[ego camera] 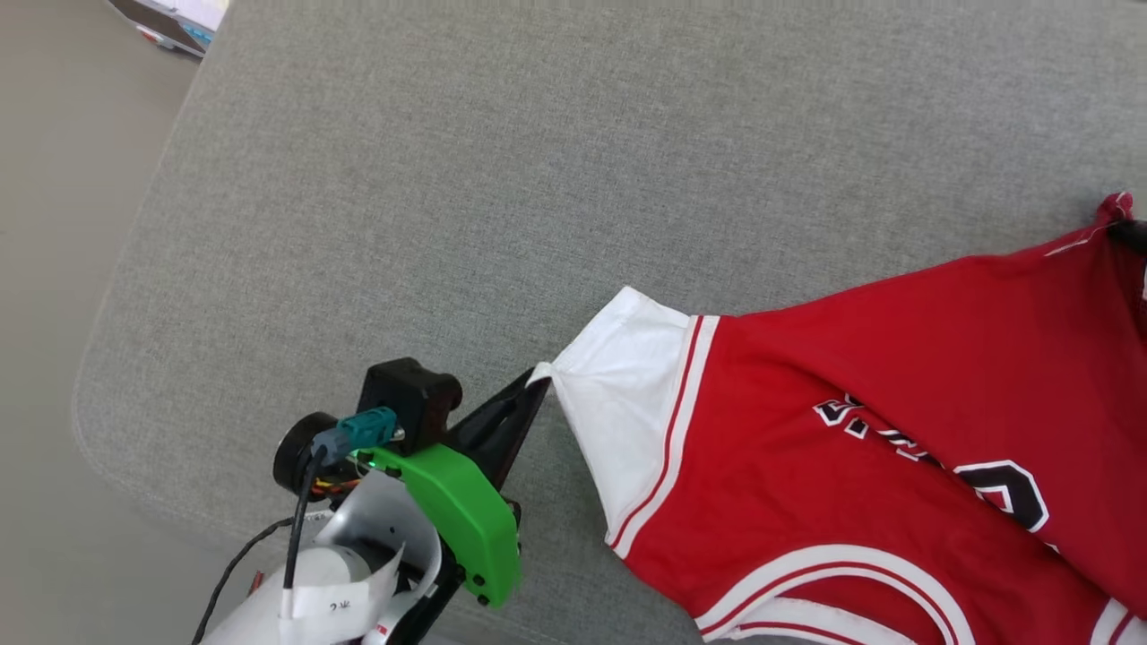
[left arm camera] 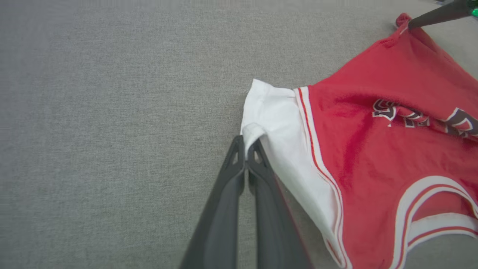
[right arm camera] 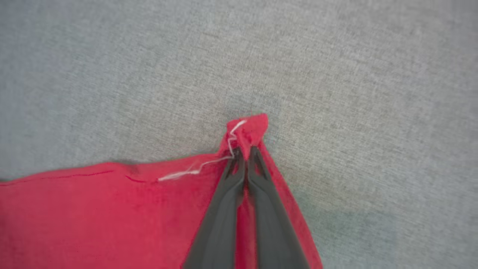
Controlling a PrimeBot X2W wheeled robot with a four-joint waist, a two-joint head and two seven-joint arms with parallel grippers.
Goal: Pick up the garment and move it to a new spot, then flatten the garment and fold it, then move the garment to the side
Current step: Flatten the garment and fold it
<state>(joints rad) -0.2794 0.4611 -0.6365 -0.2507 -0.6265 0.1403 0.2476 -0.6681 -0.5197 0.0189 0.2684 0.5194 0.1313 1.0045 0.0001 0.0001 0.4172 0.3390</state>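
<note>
The garment (ego camera: 860, 376), a red jersey with white sleeves, striped trim and black lettering, lies on the grey cushion (ego camera: 448, 197) toward the right. My left gripper (ego camera: 540, 376) is shut on the tip of its white sleeve (left arm camera: 276, 119), pinching a small fold of cloth (left arm camera: 251, 131). My right gripper (right arm camera: 246, 151) is shut on a red corner of the garment (right arm camera: 248, 130), which bunches up past the fingertips. In the left wrist view the right gripper's dark finger (left arm camera: 437, 15) reaches that same red corner (left arm camera: 403, 18) at the upper right.
The cushion's rounded left edge (ego camera: 116, 305) drops to a beige floor (ego camera: 54, 224). A flat device with papers (ego camera: 175, 22) lies on the floor at the upper left. Bare cushion spreads above and left of the garment.
</note>
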